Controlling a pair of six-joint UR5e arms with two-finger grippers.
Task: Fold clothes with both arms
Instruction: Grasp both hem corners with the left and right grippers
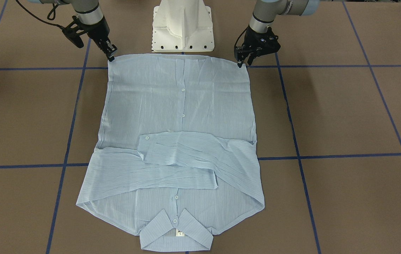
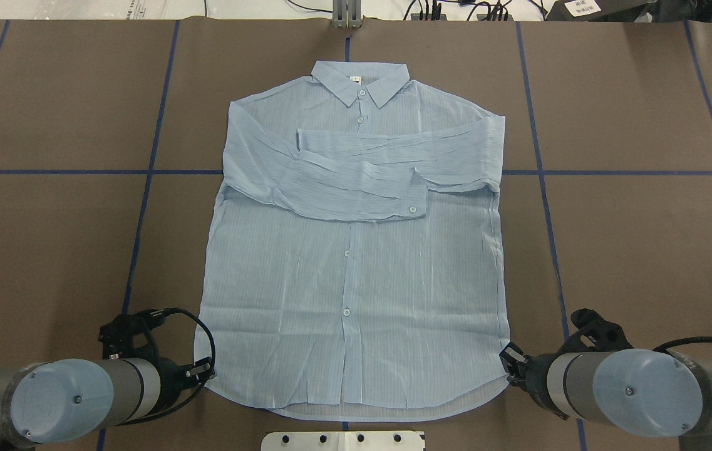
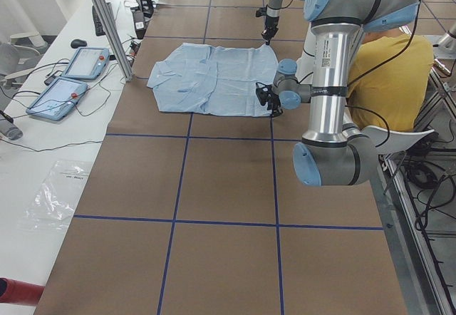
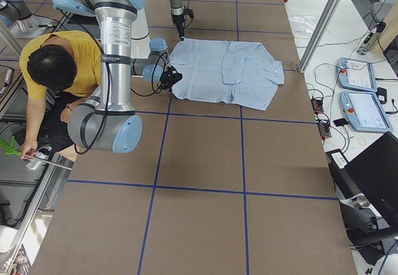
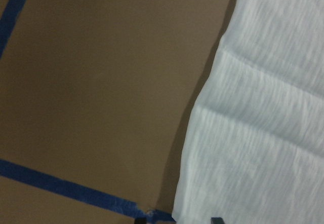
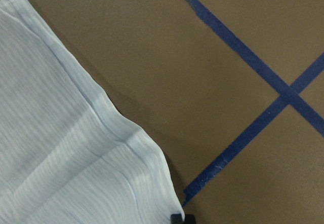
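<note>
The pale-blue shirt (image 1: 179,106) (image 2: 356,282) lies flat and face up on the brown table, both sleeves folded across the chest, collar on the side far from the robot. My left gripper (image 1: 240,64) is down at one hem corner; it also shows in the overhead view (image 2: 207,371). My right gripper (image 1: 111,57) is at the other hem corner (image 2: 507,362). Only the right one looks shut on the hem; the left is still about half open and closing. In each wrist view only dark fingertips show at the bottom edge against the shirt's border (image 5: 268,107) (image 6: 50,148).
The white pedestal base (image 1: 182,28) stands just behind the hem. Blue tape lines (image 2: 143,207) cross the table. A person in a yellow top (image 4: 62,69) sits behind the robot. Teach pendants (image 4: 360,88) lie on the side bench.
</note>
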